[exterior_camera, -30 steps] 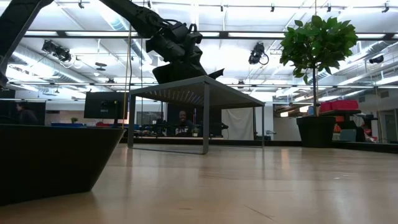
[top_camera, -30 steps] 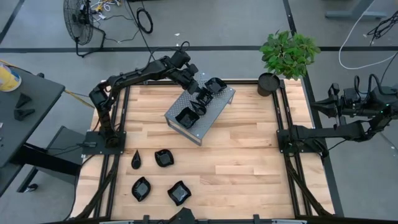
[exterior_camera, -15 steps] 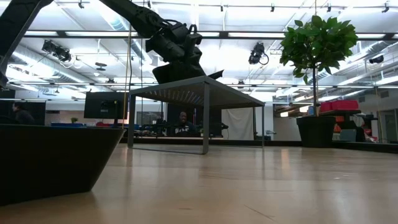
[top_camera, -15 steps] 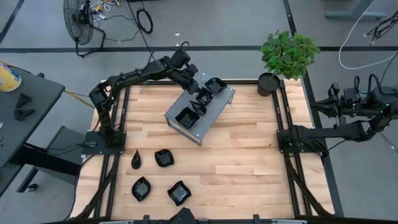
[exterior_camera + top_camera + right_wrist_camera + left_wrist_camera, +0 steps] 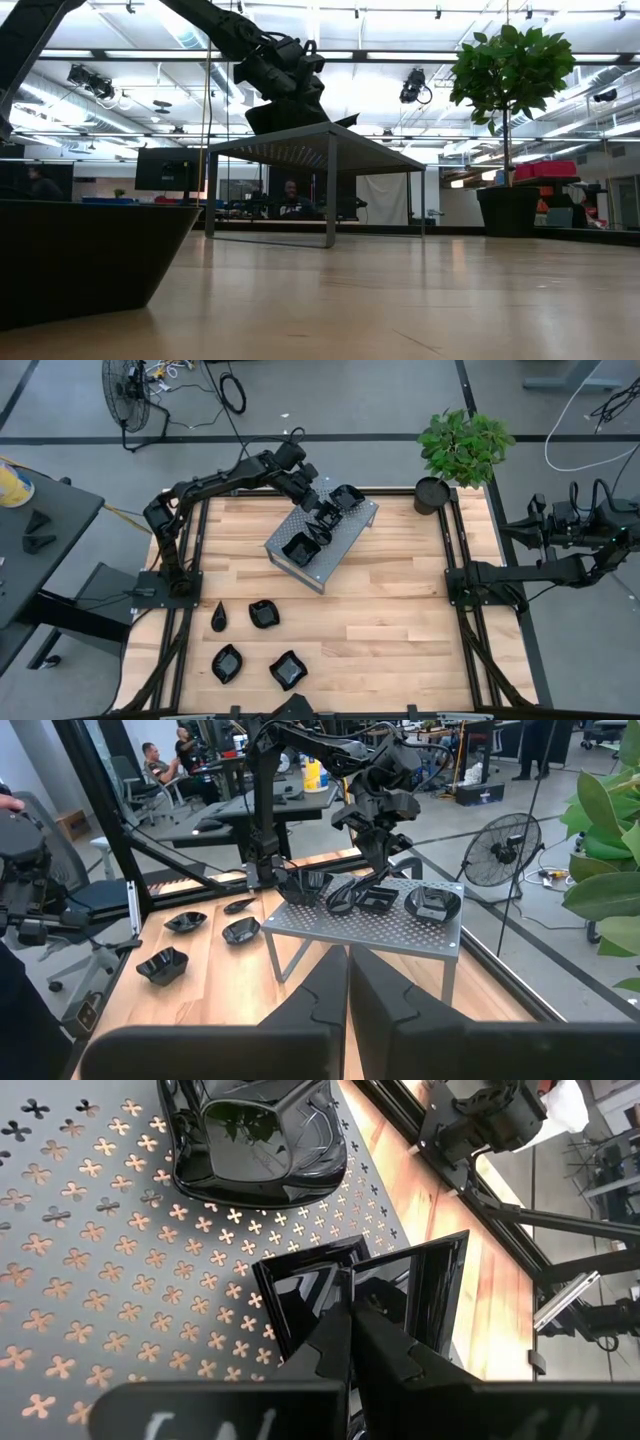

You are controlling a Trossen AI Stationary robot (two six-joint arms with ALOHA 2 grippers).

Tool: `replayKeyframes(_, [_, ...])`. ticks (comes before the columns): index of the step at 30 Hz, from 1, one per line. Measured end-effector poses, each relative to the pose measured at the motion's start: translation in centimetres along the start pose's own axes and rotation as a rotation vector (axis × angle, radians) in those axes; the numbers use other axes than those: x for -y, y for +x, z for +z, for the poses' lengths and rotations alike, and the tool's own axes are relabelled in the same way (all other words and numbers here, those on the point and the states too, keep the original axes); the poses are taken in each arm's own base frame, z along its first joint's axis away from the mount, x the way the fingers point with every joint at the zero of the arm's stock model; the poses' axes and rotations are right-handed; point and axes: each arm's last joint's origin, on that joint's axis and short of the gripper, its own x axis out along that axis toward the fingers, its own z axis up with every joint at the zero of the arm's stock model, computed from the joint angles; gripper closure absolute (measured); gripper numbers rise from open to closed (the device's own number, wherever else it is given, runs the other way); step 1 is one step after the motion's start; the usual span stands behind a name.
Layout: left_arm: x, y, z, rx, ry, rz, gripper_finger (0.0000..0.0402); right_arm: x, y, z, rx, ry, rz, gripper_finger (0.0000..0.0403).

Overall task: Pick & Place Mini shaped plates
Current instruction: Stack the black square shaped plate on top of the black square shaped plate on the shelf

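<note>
Black square dish (image 5: 345,1295) pinched by my left gripper (image 5: 350,1315) on the rack (image 5: 322,532), upper centre.
I'd open the gripper to let go of the dish on the rack.

The left arm is stretched toward the table's far middle, its left gripper (image 5: 322,515) angled down with fingers (image 5: 330,1342) pressed together. The right arm is parked off the right edge, right gripper (image 5: 347,982) closed.
</note>
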Motion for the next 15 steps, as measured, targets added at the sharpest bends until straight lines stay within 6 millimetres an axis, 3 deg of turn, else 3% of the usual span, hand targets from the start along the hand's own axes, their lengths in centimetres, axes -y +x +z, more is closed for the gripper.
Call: replayKeyframes(15, [-0.04,0.00,0.03,0.005,0.016,0.014,0.0392,0.00,-0.01,0.00,0.000,0.000,0.000,0.0383])
